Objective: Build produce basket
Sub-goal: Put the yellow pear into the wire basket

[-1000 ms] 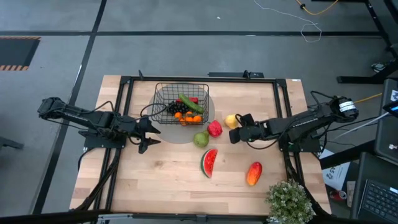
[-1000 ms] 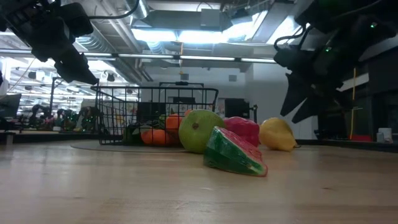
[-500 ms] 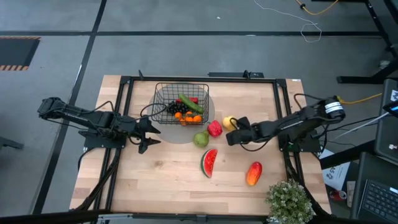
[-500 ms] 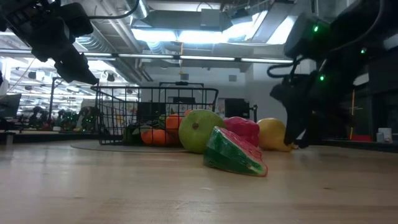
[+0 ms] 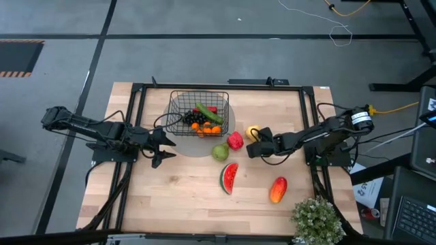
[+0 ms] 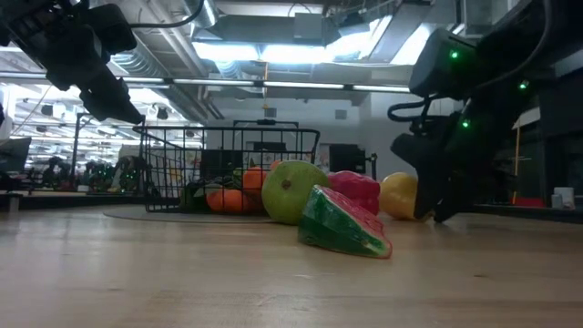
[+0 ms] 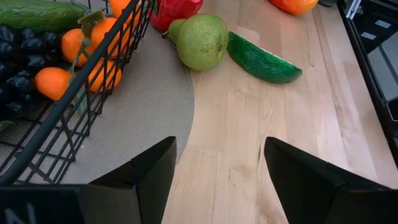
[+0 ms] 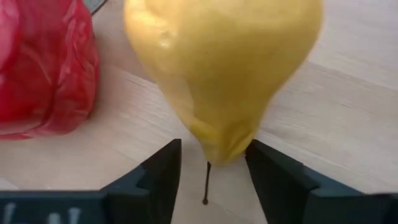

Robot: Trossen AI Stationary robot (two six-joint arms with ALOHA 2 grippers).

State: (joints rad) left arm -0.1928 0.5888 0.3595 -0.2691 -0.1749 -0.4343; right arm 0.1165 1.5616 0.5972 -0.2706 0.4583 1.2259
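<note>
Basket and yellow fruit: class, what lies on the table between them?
In the high view, the red fruit lies between the basket and the yellow fruit, with the green pear just nearer.

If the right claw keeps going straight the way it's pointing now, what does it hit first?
The yellow fruit. The right claw is open, with the fruit's narrow end directly ahead between its fingers. The red fruit lies just off to one side, apparently outside that line.
</note>
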